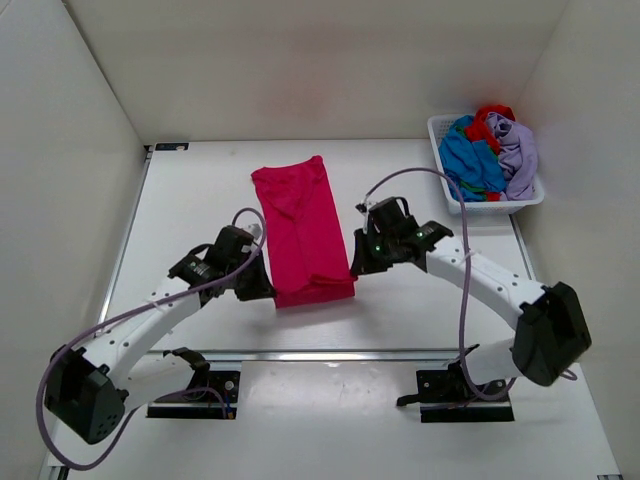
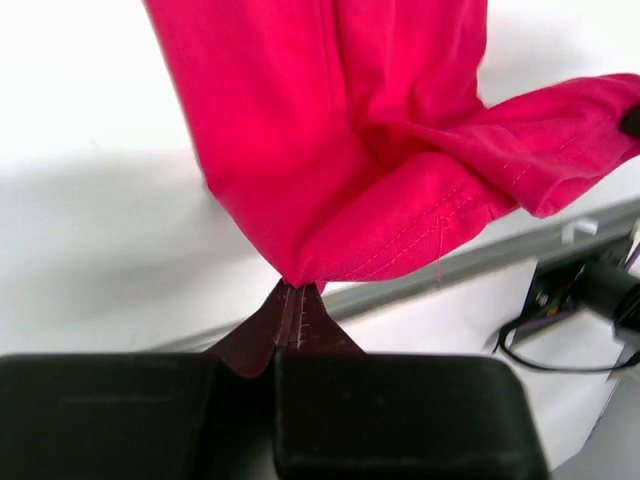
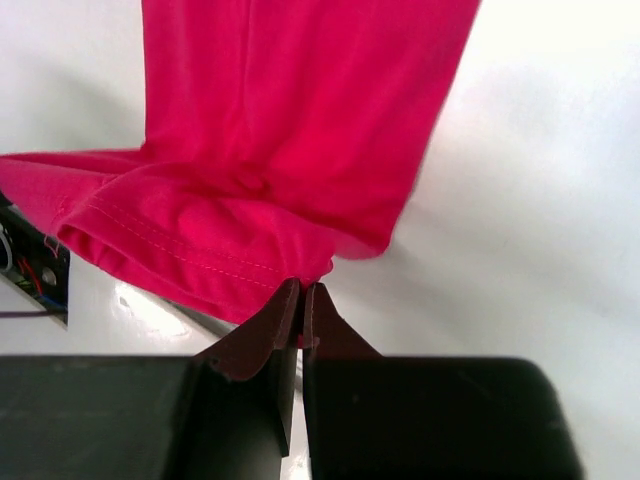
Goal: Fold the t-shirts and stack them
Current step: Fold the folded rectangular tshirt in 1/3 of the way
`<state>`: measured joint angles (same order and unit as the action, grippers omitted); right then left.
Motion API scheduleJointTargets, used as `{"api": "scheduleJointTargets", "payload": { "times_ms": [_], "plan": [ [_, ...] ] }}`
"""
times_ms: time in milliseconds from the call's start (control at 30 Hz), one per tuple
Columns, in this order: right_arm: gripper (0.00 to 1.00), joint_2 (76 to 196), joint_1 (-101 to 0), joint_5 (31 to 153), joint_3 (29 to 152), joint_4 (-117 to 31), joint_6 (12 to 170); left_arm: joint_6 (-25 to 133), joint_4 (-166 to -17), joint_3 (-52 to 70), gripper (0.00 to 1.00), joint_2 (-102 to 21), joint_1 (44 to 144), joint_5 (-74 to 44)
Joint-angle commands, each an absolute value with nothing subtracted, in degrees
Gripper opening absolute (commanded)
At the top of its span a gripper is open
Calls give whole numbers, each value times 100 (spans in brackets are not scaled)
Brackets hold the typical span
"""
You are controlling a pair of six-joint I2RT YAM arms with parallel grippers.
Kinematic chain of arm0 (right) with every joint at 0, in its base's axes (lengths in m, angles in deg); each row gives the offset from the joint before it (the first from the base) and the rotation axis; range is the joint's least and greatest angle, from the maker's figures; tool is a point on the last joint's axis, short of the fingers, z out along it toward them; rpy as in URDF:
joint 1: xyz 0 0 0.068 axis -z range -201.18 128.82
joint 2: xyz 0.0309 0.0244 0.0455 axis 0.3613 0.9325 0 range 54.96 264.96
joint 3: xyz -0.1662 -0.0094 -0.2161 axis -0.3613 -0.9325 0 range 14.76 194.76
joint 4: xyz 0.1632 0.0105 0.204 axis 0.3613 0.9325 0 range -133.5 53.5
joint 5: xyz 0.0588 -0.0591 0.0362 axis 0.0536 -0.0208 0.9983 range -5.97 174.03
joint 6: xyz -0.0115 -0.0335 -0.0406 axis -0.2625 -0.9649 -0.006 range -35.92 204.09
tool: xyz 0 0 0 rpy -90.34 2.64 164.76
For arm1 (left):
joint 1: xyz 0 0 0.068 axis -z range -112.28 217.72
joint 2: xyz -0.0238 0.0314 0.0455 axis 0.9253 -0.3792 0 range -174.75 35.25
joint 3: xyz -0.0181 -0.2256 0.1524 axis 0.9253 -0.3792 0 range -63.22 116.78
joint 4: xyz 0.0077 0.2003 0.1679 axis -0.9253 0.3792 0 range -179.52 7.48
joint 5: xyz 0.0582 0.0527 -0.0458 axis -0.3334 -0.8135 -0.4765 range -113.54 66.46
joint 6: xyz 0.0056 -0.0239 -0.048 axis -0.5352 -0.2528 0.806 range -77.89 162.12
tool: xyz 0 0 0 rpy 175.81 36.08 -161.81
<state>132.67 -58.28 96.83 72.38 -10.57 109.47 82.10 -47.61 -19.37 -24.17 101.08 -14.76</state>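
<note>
Magenta-pink t-shirt [image 1: 302, 225] lies mid-table [image 1: 190, 200], folded into a long strip running near to far. Left gripper [image 2: 297, 312] has its fingers clamped together on the shirt's near-left corner. Right gripper [image 3: 303, 312] is pinching the near-right corner the same way. The near hem is lifted and bunched between the two. White basket [image 1: 436, 130] sits at the far right, well apart, holding a blue t-shirt [image 1: 470, 160], a red t-shirt [image 1: 492, 113] and a lavender t-shirt [image 1: 518, 155], heaped together unfolded.

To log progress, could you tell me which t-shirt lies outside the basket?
The magenta-pink t-shirt, laid out alone; blue, red and lavender ones lie bunched in the basket.
</note>
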Motion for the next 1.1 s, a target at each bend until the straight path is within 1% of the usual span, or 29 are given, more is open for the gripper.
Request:
{"api": "scheduleJointTargets", "payload": {
  "times_ms": [0,133,333,533,733,1067],
  "plan": [
    [0,13747,-5573,10064,7907,-1089,10378,7816,-4891,-1490,0,-2670,9752,-1220],
    [0,14406,-5292,10240,8505,-1063,10114,7596,-5031,-1225,0,-3118,9436,-1203],
    [0,15233,-5132,10266,9332,-905,9745,7481,-5409,-1330,0,-3585,9084,-1080],
    [0,15787,-4957,10275,9710,-1071,9691,7525,-5928,-1462,0,-3963,8882,-1062],
    [1,16367,-4948,10293,10228,-1001,9577,7455,-6218,-1339,0,-4377,8758,-1044],
    [0,16842,-4799,10345,10537,-1019,9507,7481,-6789,-1304,0,-4922,8565,-930]
  ]
}}
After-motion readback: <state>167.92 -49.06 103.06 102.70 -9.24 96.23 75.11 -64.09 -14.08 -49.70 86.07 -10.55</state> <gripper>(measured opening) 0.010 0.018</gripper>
